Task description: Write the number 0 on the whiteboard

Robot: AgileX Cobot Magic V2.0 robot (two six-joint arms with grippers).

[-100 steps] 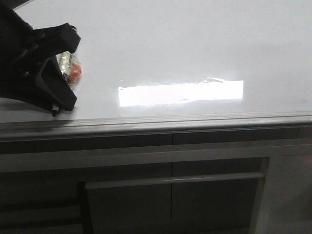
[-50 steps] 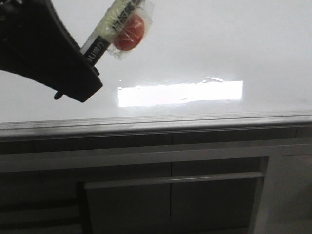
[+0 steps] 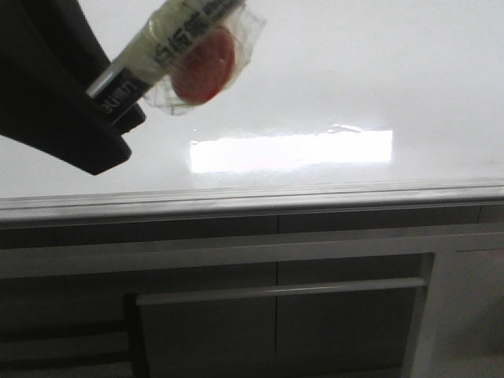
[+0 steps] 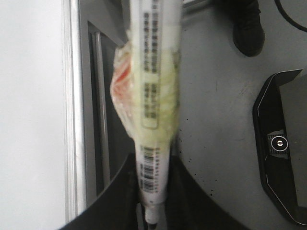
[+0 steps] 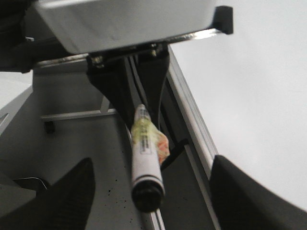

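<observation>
White, glossy whiteboard (image 3: 354,71) lies beyond the left gripper (image 4: 152,201), whose jaws clamp a marker (image 3: 169,43) tilted lengthwise, off the surface. No number 0 shows. Right gripper (image 5: 148,191) jaws gape empty.

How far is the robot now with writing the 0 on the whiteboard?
Done: the left gripper holds the marker, which has plastic wrap and a red piece taped around it. In hand: the marker is above the whiteboard; whether the tip touches it cannot be seen. Left: no black stroke shows on the board, only a bright glare patch, so the whole 0 remains to be drawn. The right gripper is open and empty.
</observation>
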